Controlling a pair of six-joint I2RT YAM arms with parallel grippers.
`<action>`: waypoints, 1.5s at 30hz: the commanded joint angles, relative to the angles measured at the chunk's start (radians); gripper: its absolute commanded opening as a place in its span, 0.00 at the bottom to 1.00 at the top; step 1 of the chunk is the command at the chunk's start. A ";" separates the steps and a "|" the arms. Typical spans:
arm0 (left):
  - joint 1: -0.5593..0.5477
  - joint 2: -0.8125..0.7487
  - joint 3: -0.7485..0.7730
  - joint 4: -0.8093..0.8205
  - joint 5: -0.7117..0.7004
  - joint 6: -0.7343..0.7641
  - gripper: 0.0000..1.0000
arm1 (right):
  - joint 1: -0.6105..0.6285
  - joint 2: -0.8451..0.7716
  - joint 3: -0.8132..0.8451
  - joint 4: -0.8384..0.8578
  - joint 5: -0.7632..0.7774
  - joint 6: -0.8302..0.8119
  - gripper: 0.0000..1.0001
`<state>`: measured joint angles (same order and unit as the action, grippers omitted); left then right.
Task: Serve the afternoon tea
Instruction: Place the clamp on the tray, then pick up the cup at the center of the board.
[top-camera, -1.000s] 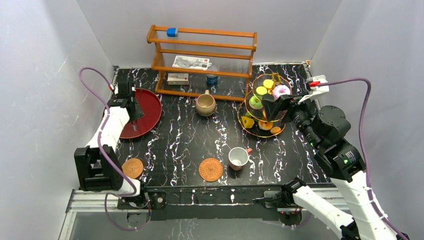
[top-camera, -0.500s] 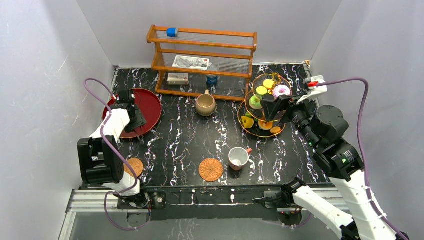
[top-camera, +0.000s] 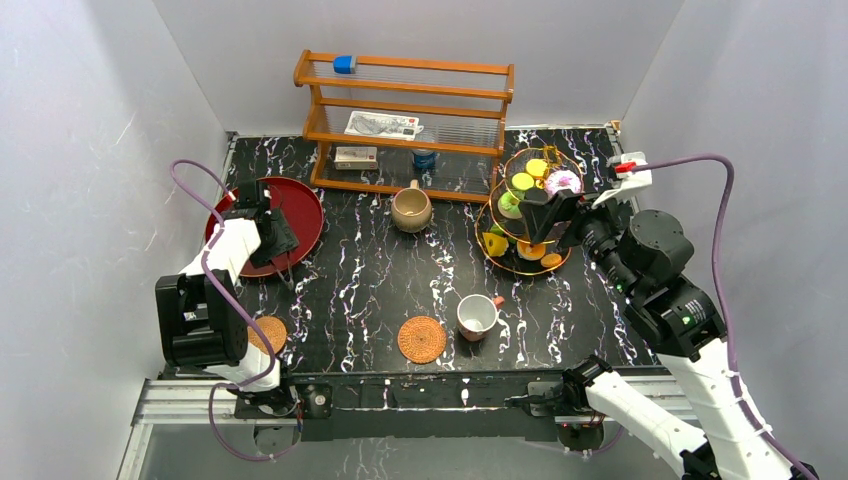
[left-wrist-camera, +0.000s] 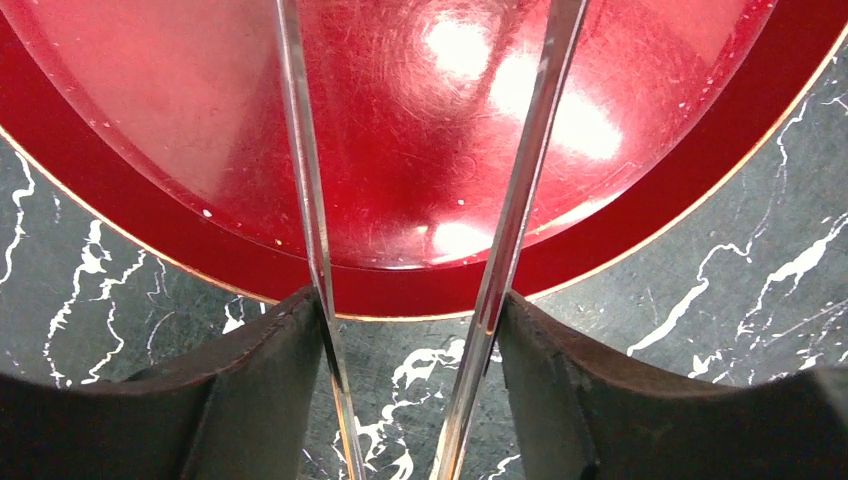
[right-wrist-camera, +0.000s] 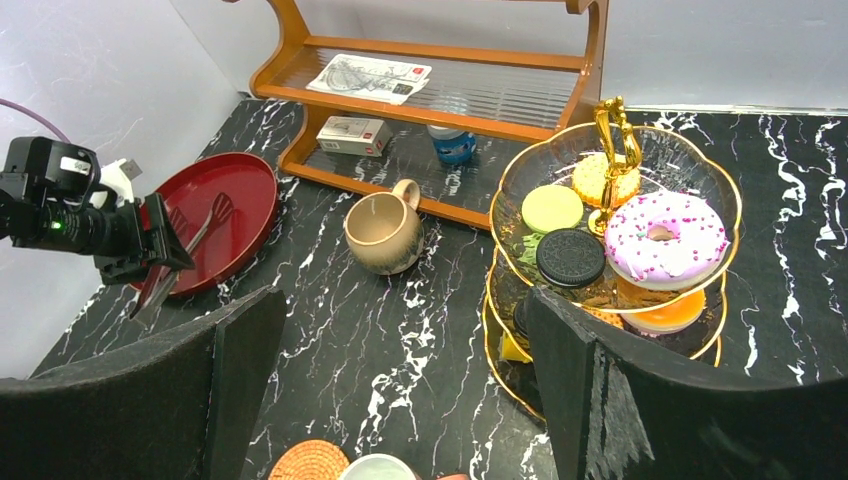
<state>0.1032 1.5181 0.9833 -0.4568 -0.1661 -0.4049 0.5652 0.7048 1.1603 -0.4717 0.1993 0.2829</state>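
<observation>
the left gripper (left-wrist-camera: 410, 310) hangs over the near edge of the red tray (left-wrist-camera: 400, 150). its fingers (left-wrist-camera: 265, 380) press on both arms of metal tongs (left-wrist-camera: 308, 200), which stand between them spread in a narrow v. the tong tips reach over the tray; whether they touch it cannot be told.

the right gripper (right-wrist-camera: 405, 330) is wide open and holds nothing. it hovers above the table just in front of the stand (right-wrist-camera: 690, 160), which is at the right rear. on the stand's top tier lie a pink donut (right-wrist-camera: 665, 238), a dark cookie (right-wrist-camera: 570, 257) and a pale yellow disc (right-wrist-camera: 552, 208). more pieces lie on the lower tiers, among them an orange one (right-wrist-camera: 668, 312).

the mug (top-camera: 410, 210) stands upright at mid table, in front of the rack (top-camera: 400, 110), between tray and stand. the cup (top-camera: 477, 317) sits near the front edge, its red handle pointing right, just beside one coaster (top-camera: 422, 339) but not on it. the other coaster (top-camera: 265, 336) lies at the front left, partly hidden by the left arm. both coasters are bare.
</observation>
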 joint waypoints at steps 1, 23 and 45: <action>0.004 -0.011 -0.010 -0.011 0.037 -0.025 0.63 | 0.003 0.016 -0.004 0.021 -0.013 0.015 0.99; -0.039 -0.250 0.064 -0.031 0.297 0.036 0.87 | 0.003 0.364 0.203 -0.132 -0.270 0.205 0.91; -0.255 -0.513 -0.196 0.133 0.493 0.126 0.83 | 0.364 0.689 0.199 -0.478 -0.016 0.267 0.49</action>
<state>-0.1421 1.0569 0.8280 -0.3611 0.3378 -0.3092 0.9127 1.3964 1.3315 -0.8040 0.1043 0.5247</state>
